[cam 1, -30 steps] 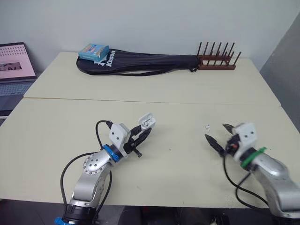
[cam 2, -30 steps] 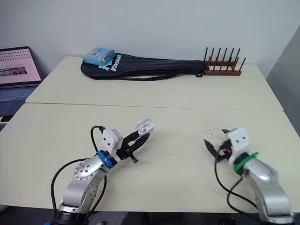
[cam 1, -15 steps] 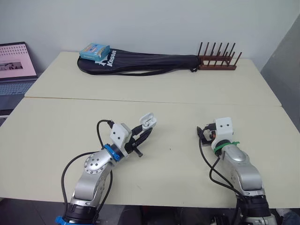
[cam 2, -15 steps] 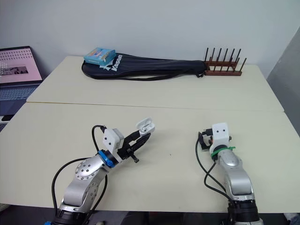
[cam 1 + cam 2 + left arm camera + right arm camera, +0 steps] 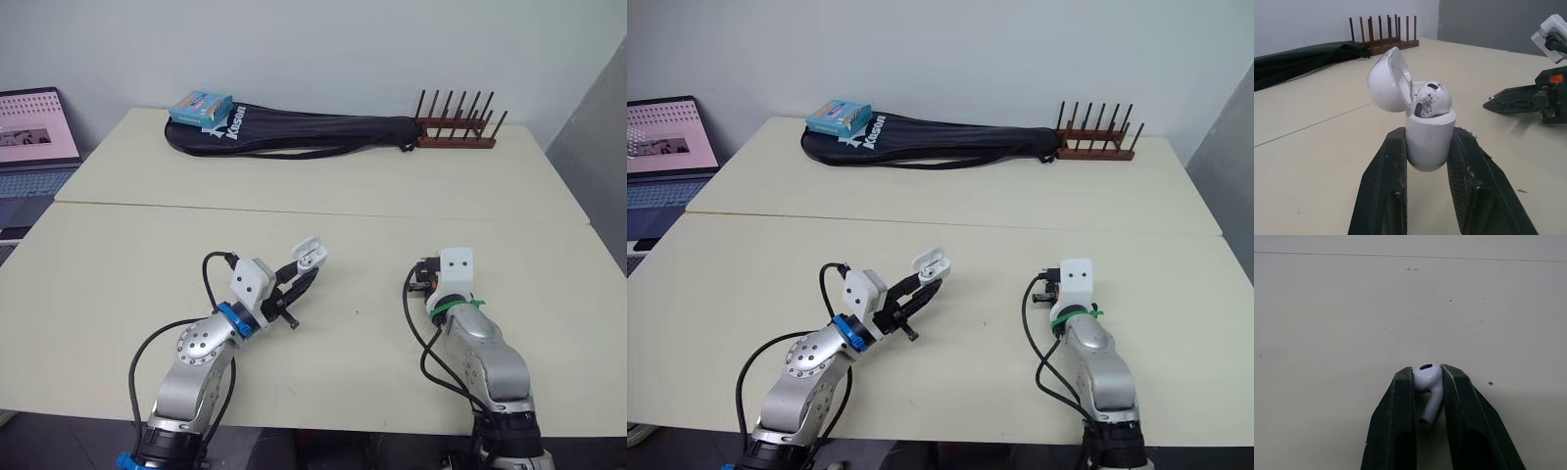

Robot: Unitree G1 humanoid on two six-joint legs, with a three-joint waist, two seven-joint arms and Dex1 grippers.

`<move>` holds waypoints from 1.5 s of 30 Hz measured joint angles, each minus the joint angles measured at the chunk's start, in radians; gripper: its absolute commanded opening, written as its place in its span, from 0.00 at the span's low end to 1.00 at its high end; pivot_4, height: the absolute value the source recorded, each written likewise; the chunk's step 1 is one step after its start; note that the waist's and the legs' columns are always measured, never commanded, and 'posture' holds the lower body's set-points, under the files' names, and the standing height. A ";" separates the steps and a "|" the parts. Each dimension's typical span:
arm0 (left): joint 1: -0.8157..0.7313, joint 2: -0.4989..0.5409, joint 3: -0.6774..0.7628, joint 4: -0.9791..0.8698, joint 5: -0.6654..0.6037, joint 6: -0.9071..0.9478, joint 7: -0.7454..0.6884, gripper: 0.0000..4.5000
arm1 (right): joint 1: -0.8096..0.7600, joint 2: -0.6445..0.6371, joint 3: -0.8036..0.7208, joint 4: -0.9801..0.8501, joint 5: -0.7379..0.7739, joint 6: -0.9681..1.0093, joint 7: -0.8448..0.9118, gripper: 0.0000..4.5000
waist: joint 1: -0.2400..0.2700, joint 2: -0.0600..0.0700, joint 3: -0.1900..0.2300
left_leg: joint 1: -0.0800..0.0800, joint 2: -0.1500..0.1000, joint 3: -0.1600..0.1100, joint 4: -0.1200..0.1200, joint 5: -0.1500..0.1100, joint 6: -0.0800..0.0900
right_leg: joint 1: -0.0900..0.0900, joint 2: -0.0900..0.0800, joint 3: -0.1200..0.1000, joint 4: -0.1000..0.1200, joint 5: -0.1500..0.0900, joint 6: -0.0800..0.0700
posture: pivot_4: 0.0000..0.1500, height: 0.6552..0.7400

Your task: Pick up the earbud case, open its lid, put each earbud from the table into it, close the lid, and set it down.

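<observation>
Right gripper [image 5: 1426,371] pinches the loose earbud [image 5: 1428,382], left gripper [image 5: 1429,133] clamps the open earbud case [image 5: 1430,144]; I'd lift gently, go stem-first.

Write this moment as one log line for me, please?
left fingers: shut on earbud case | lid: open | first earbud: seated in case | right fingers: shut on second earbud | next: probably carry it to case

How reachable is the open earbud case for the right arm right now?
Probably yes: left claw holds the earbud case lid-open; only bare table separates it from the right claw gripping an earbud.
</observation>
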 measured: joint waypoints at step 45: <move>0.155 0.019 -0.013 -0.160 0.009 0.083 0.042 0.17 | -0.069 -0.976 0.258 0.415 0.040 -1.048 1.513 0.54 | -0.004 0.001 0.004 | 0.007 0.001 -0.001 0.001 0.000 0.000 | 0.011 -0.001 0.000 -0.008 0.001 -0.001 | 1.00 0.71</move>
